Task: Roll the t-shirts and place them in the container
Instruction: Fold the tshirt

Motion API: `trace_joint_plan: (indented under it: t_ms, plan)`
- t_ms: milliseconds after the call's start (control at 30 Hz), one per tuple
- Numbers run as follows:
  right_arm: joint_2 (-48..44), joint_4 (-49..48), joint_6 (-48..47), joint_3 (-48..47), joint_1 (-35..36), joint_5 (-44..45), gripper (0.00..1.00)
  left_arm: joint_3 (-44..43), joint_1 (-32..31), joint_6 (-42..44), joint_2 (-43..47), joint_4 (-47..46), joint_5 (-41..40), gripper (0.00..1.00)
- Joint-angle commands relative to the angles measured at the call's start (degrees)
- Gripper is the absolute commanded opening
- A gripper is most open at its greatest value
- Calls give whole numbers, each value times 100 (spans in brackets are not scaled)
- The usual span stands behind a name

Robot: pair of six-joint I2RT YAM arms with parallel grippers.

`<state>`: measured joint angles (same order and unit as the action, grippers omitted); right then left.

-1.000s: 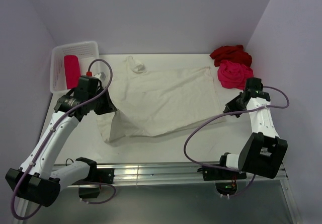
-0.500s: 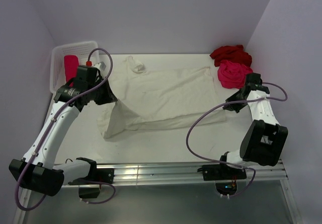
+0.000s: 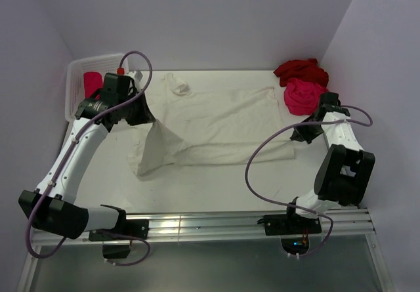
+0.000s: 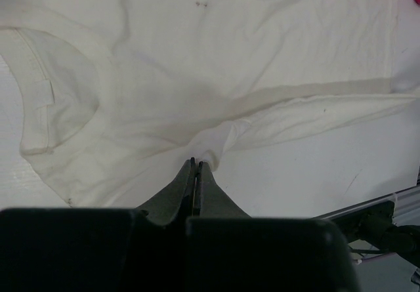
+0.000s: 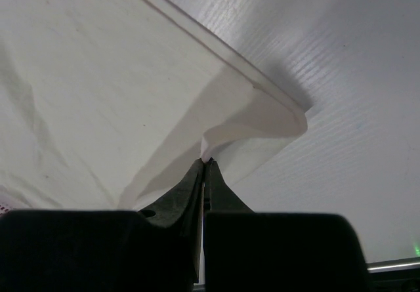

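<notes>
At the left gripper [image 4: 196,163]: jaws are seen clamped together on a pinch of the cream-white t-shirt [image 4: 197,62], whose near-left edge is lifted off the table [image 3: 216,187] into a peak.
At the right gripper [image 5: 205,161]: jaws are pressed closed on the shirt's right-hand corner, with the cloth folded over just ahead of the tips.
Between the grippers: the cream-white t-shirt is spread across the middle of the table, and a long fold is seen along its near edge.
Beyond the right gripper: a hot pink t-shirt [image 3: 304,96] is heaped just beside it, with a dark red t-shirt [image 3: 300,71] touching it from behind, by the far right corner.
Beyond the left gripper: a pink-red roll [image 3: 92,82] is lodged in the white mesh basket [image 3: 98,61] at the far left corner.
</notes>
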<state>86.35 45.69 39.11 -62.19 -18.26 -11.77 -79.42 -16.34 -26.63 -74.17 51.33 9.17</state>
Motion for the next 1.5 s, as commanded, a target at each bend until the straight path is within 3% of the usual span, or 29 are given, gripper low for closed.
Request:
trace_joint_plan:
  t_ms: [0, 1100, 1233, 1467]
  plan:
    - [145, -183, 0, -319, -46, -9, 0, -390, 17, 211, -141, -158, 41, 0]
    - [1543, -113, -132, -1418, 165, 70, 0, -918, 43, 923, -1714, -650, -214, 0]
    - [1605, -122, -211, -1445, 165, -1, 27, -970, 78, 993, -1952, -764, -170, 0]
    - [1315, -87, -352, -1269, 165, 17, 43, -1234, 105, 1108, -2329, -984, -38, 1]
